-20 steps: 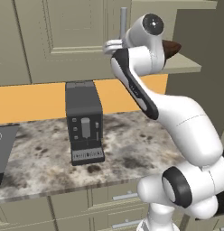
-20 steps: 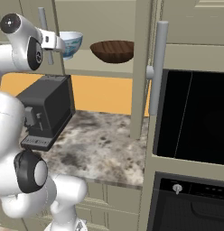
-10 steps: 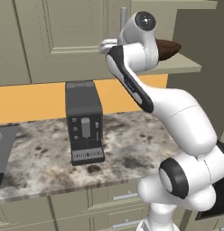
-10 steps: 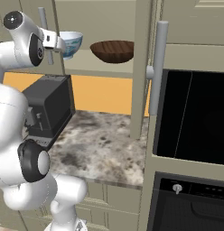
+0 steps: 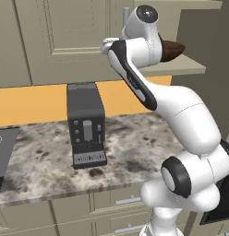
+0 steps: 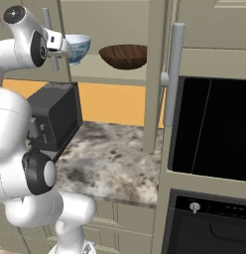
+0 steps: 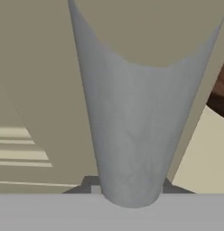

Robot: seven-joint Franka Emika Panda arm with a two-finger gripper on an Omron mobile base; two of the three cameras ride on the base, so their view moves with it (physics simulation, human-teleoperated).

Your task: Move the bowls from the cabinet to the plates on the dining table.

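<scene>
Up on the cabinet (image 6: pixel 214 25) shelf, two bowls (image 6: pixel 124 56) are sitting side by side while the jaws are squeezing the door's silver handle (image 7: pixel 132 135).

hidden: the white and blue bowl (image 6: pixel 78 47) is partly behind the robot's hand | hidden: the brown bowl (image 5: pixel 171 50) is mostly behind the arm in the left base view | cut off: a silver handle (image 7: pixel 132 135) runs off the top of the hand view | hidden: the finger tips sit behind that handle
</scene>
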